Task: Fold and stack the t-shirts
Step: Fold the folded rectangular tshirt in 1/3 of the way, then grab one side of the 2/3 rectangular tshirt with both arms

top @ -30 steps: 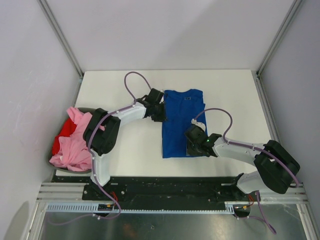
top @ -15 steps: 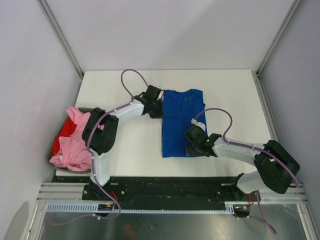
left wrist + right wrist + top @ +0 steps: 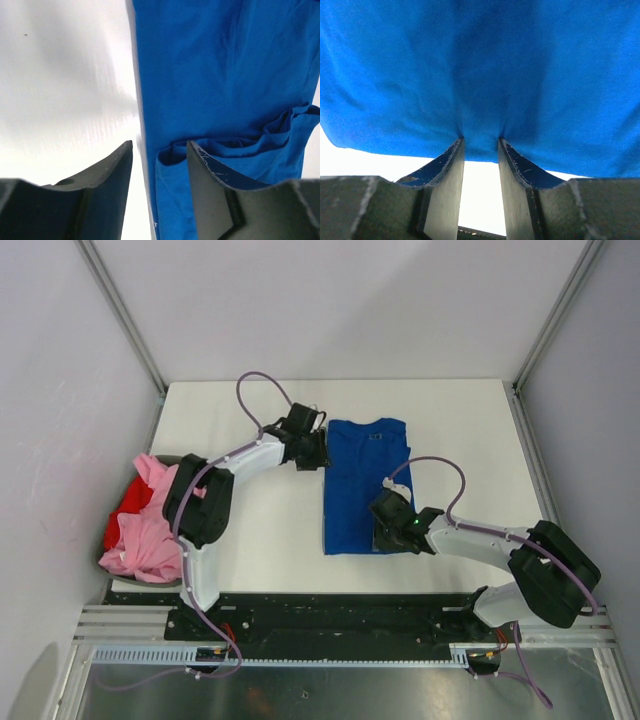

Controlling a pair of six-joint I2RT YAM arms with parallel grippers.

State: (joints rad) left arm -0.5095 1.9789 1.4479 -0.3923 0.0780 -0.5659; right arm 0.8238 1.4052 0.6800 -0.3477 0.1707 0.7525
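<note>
The royal blue t-shirt (image 3: 362,480) lies on the white table (image 3: 250,540), folded lengthwise into a narrow strip, collar at the far end. My left gripper (image 3: 320,453) is open at the shirt's far left edge; in the left wrist view (image 3: 159,150) its jaws straddle that edge beside a tucked sleeve fold (image 3: 235,145). My right gripper (image 3: 380,524) sits at the shirt's near right edge; in the right wrist view (image 3: 480,142) its jaws are part open, tips pressing on the blue cloth (image 3: 480,75). The light pink t-shirt (image 3: 150,530) and the red t-shirt (image 3: 124,506) lie crumpled at the left.
The pink and red shirts sit in a grey bin (image 3: 104,558) hanging off the table's left edge. Grey walls and metal posts enclose the table. The arm bases and a black rail (image 3: 330,615) line the near edge.
My left gripper has moved a little toward the far left, along the shirt's left edge. The right arm and the shirt have not moved.
</note>
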